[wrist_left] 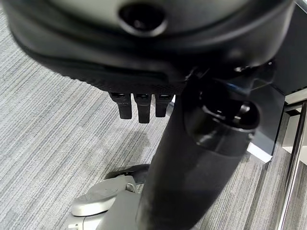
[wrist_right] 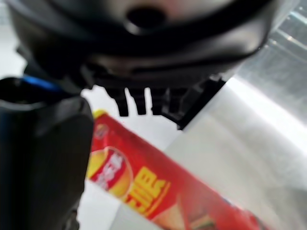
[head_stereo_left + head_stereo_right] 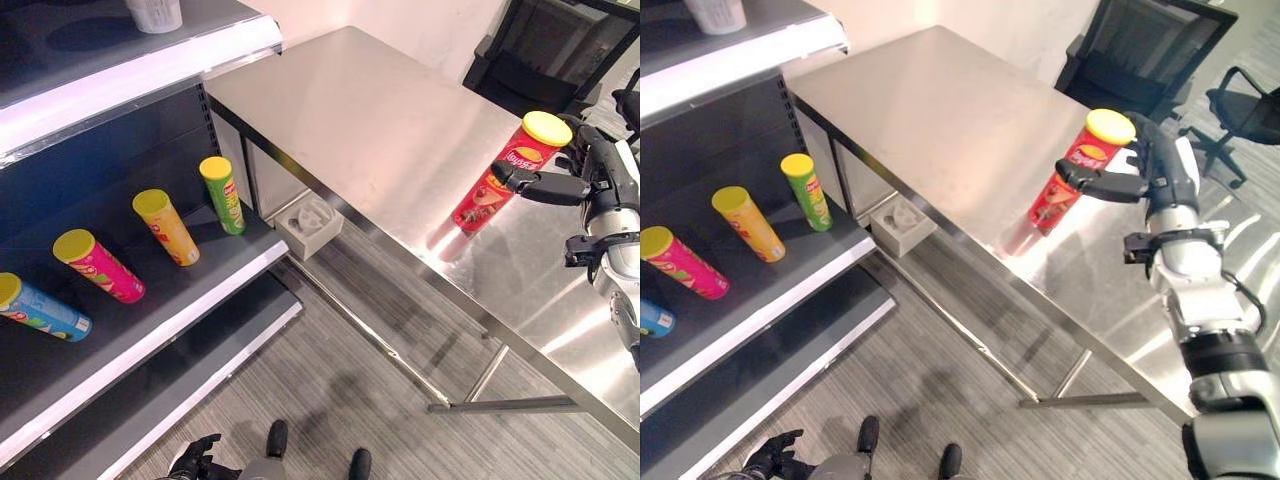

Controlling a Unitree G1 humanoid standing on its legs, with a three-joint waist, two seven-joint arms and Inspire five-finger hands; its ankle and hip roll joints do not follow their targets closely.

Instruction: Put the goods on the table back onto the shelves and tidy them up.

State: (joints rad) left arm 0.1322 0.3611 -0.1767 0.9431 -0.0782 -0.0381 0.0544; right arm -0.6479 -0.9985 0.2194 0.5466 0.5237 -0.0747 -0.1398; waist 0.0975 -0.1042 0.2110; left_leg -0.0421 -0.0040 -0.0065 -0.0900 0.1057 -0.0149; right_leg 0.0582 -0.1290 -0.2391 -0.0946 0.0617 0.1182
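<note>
Nearest you, at the bottom edge of the head views, your left hand [image 3: 195, 455] hangs low over the grey striped floor [image 3: 330, 390]; its wrist view shows the fingers [image 1: 139, 108] pointing down at that floor with nothing between them, relaxed rather than curled.

Next out, on your left, the dark shelf [image 3: 190, 300] carries 4 chip cans standing in a row, all with yellow lids: a blue can [image 3: 40, 310] at the near end, then a pink can [image 3: 100, 265], an orange can [image 3: 168, 227] and a green can [image 3: 223, 194]. They are spaced apart, none touching.

A small white box [image 3: 310, 225] sits on the floor between the shelf and the table leg.

On your right, the steel table [image 3: 380, 110] holds the red chip can [image 3: 497, 185], upright, its base on the tabletop. Your right hand [image 3: 1135, 170] is at its upper part, thumb across the front and fingers behind it, still open around the can just below the yellow lid.

Farthest, a white cup [image 3: 155, 14] stands on the top shelf [image 3: 120, 70], and black office chairs [image 3: 1140, 70] sit beyond the table.
</note>
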